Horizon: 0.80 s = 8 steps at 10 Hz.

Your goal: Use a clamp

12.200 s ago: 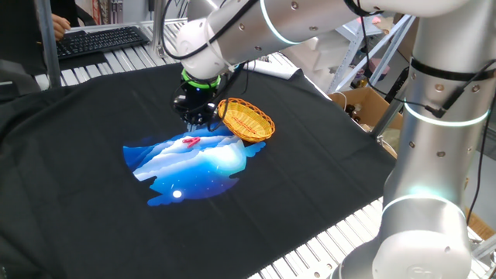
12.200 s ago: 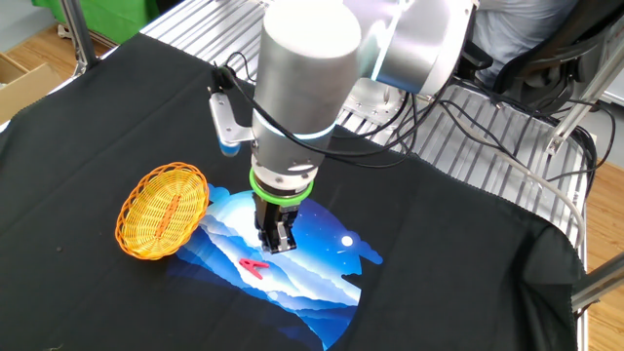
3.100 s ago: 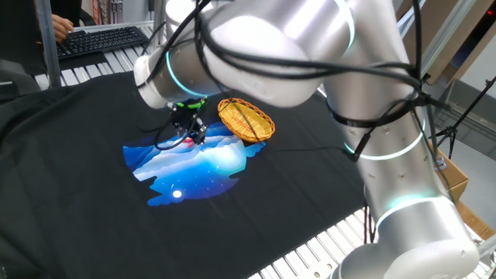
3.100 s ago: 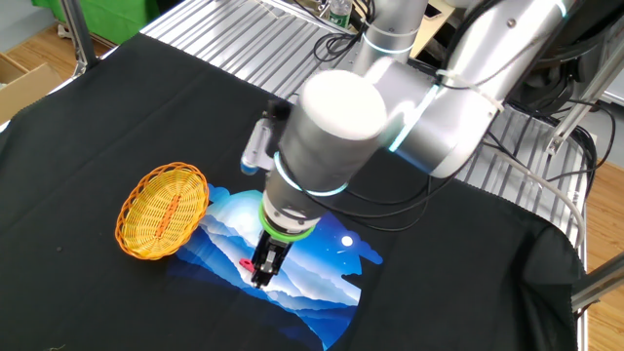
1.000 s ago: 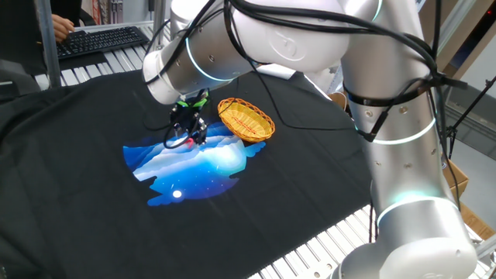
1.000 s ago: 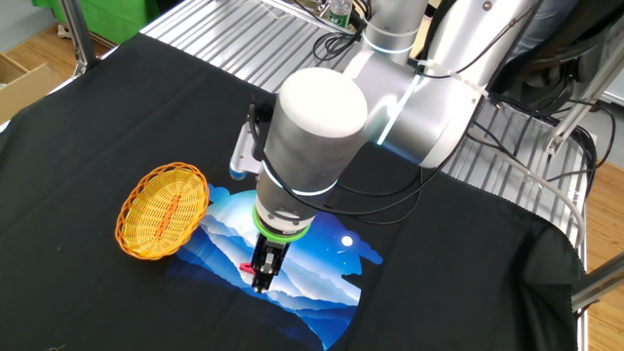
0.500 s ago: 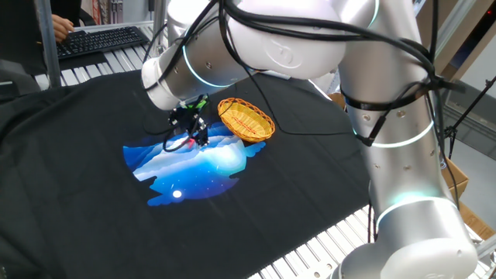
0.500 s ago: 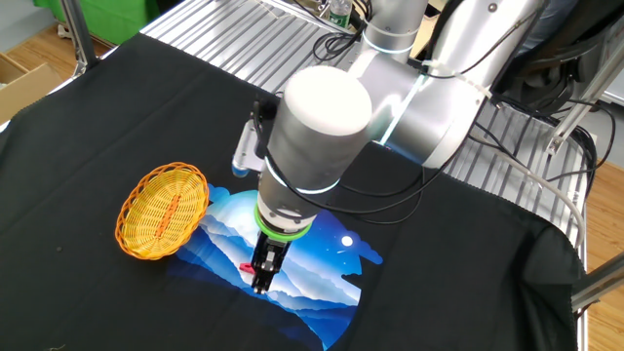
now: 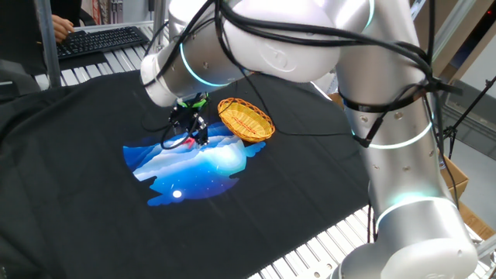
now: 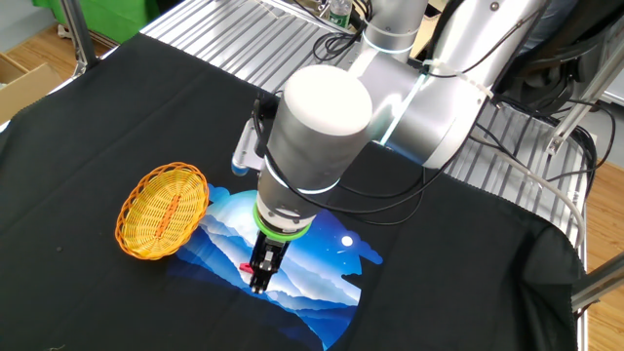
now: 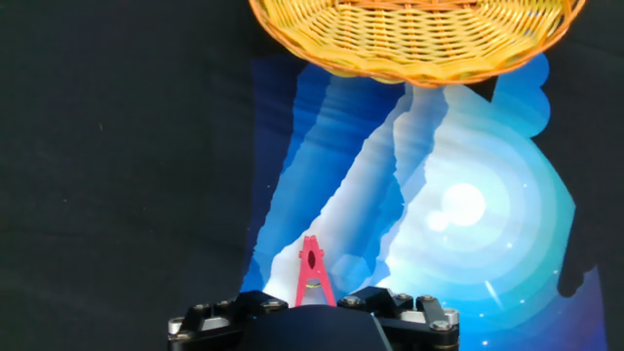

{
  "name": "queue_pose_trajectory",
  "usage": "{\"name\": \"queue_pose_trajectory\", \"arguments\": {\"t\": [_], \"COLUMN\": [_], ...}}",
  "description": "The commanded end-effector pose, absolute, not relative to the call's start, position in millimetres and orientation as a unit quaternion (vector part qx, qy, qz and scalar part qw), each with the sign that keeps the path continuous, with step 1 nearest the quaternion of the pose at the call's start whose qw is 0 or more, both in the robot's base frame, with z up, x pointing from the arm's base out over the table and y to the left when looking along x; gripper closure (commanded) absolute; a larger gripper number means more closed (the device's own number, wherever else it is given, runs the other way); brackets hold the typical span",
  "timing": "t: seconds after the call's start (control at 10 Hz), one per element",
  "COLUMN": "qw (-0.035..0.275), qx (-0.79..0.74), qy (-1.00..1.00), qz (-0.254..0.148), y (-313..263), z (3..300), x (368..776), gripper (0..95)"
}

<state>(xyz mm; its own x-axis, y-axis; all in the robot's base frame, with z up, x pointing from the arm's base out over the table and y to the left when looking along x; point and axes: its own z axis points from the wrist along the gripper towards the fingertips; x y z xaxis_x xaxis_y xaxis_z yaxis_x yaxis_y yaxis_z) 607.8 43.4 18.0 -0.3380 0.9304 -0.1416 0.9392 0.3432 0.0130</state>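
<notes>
Holding position over the blue print: gripper barely moved in the last second, fingers open over the clamp, which still lies on the print; basket sits near, and the clamp is not yet grasped

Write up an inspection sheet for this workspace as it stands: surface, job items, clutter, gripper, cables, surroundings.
Surface: black cloth over the table, with a blue and white printed picture on it.
Job's things: red clamp lying below the gripper's open fingers, tip pointing toward the basket, on the print.
Clutter: woven yellow basket lying at the print's edge; it is empty.
Gripper: gripper wide open over the clamp, low over the print.
Cables: black cables run along the arm; more lie on the metal rollers behind it.
Surroundings: keyboard with a person's hand nearby, cardboard box beside the table.
</notes>
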Motion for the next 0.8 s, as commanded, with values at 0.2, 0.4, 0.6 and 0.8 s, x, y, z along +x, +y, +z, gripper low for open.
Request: {"name": "queue_pose_trajectory", "arguments": {"t": [0.2,0.4,0.6,0.8], "qw": [0.046,0.04,0.032,0.022], "qx": [0.563,0.55,0.536,0.514], "qy": [0.824,0.833,0.842,0.856], "qz": [-0.036,-0.04,-0.045,-0.051], "y": [41,40,38,35], "z": [25,32,44,57], "x": [615,619,624,629], "gripper": [19.0,19.0,38.0,38.0]}}
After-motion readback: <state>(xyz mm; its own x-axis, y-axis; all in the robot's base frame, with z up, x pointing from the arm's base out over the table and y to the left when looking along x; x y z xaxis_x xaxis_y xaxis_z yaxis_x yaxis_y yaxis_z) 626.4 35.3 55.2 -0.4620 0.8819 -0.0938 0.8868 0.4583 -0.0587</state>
